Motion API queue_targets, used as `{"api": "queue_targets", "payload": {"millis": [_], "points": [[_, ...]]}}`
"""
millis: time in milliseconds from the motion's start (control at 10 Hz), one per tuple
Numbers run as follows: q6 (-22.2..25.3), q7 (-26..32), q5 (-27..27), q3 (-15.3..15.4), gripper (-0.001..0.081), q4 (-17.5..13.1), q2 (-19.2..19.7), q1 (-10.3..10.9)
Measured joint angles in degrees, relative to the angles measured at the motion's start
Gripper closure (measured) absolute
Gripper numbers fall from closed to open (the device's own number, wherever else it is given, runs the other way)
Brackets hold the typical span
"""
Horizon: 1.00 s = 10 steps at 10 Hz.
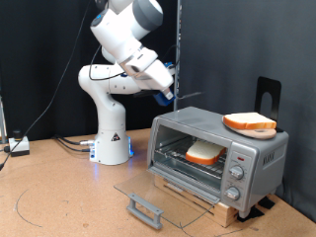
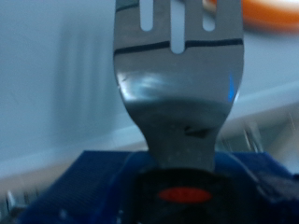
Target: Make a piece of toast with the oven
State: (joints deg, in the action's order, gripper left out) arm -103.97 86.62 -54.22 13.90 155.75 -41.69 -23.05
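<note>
- Silver toaster oven [image 1: 219, 150] sits on a wooden base on the table, at the exterior view's right, with its glass door [image 1: 156, 197] folded fully down and flat towards the exterior view's bottom left.
- One piece of toast [image 1: 205, 152], pale with an orange-tan crust, lies on the wire rack inside the open oven cavity.
- A second, similar slice [image 1: 250, 123] rests on a plate on the oven's roof, near its right end in the exterior view.
- Two round knobs [image 1: 235, 182] are stacked on the oven's right front panel.
- Open room: the wooden table [image 1: 49, 197] is bare across the exterior view's left and bottom, apart from cables trailing near the robot's base and a small box at the far left edge.
- The lowered door's handle [image 1: 146, 207] juts out at the door's free edge, taking up space in front of the oven.
- The white Franka arm [image 1: 117, 69] stands on its base left of the oven in the exterior view, bent over at the top so its hand slopes down towards the oven's roof.
- The gripper [image 1: 168, 91] hangs in the air above the oven's top left corner, clear of it.
- In the wrist view, a metal fork's head [image 2: 177, 65] juts out from the blue hand; the picture is blurred.
- Whether the fingers are spread or pressed together cannot be told.
</note>
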Motion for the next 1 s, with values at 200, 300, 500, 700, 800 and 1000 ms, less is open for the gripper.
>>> {"api": "queue_targets", "payload": {"millis": [200,300,500,700,800,1000], "points": [[2.71,1.12,-1.14,1.15,0.0381,-0.25,-0.72,2.98],[2.87,0.24,-1.37,2.64,0.0381,-0.25,-1.18,4.08],[2.95,-2.58,-2.0,6.14,0.0381,-0.02,-2.22,6.01],[2.9,-6.18,-2.03,10.15,0.0381,1.75,-4.16,7.44],[2.29,-7.89,-2.48,11.79,0.0381,3.23,-5.36,7.75],[-0.38,-9.31,-3.39,13.91,0.0381,5.99,-7.2,7.77]]}}
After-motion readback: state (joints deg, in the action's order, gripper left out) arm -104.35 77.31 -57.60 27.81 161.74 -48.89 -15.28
